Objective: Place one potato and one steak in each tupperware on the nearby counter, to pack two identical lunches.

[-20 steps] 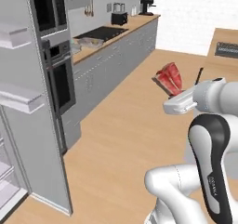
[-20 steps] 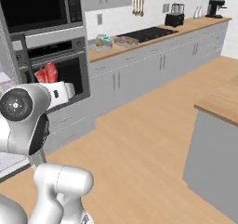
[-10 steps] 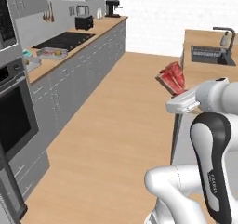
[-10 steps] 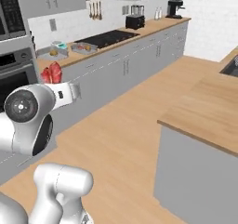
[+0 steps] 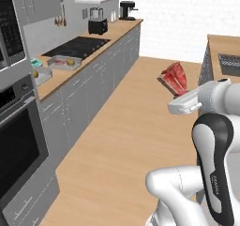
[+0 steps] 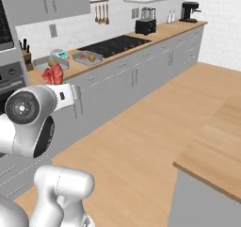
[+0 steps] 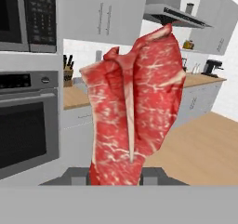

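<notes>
Upright, long axis vertical — steak [image 7: 135,107] pinched in the narrow pincer [image 7: 114,174], edge-on.

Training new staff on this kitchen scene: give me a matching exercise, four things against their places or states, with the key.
Things:
1. steak
2. tupperware
3. stovetop
4. coffee maker

Places or states:
A. black, set flush in the counter
B. far end of the counter
C. held up in the gripper
D. on the counter, with food inside

Pairs: 1-C, 2-D, 3-A, 4-B
</notes>
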Robot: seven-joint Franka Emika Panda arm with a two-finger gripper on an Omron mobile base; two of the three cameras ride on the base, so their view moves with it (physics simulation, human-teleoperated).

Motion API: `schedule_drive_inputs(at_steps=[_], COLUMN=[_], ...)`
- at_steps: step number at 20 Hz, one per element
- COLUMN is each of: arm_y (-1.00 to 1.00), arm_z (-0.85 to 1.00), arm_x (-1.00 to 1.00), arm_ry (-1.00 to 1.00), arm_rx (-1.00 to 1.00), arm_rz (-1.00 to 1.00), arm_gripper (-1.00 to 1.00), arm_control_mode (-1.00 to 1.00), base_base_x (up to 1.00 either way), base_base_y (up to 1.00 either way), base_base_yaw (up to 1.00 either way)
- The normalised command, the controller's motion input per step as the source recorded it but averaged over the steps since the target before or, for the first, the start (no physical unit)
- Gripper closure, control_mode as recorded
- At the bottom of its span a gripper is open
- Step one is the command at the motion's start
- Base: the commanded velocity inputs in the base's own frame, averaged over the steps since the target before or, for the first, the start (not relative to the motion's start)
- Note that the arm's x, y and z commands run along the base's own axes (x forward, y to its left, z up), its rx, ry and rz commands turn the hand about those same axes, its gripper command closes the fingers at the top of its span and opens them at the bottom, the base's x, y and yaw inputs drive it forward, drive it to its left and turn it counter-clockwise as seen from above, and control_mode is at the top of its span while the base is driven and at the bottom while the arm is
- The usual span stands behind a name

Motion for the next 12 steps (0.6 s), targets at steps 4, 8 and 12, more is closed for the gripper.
schedule_drive_inputs(at_steps=[4, 8, 12], arm_y=[0.0, 0.0, 0.0], arm_z=[0.0, 0.0, 0.0], arm_x=[0.0, 0.0, 0.0], arm_ry=[0.0, 0.0, 0.0], arm_rx=[0.0, 0.0, 0.0], arm_rz=[0.0, 0.0, 0.0], arm_gripper=[1.0, 1.0, 1.0], arm_control_mode=[1.0, 1.0, 1.0], base_base_x=[1.0, 1.0, 1.0], base_base_y=[0.12, 0.0, 0.0], base_base_yaw=[0.16, 0.16, 0.12])
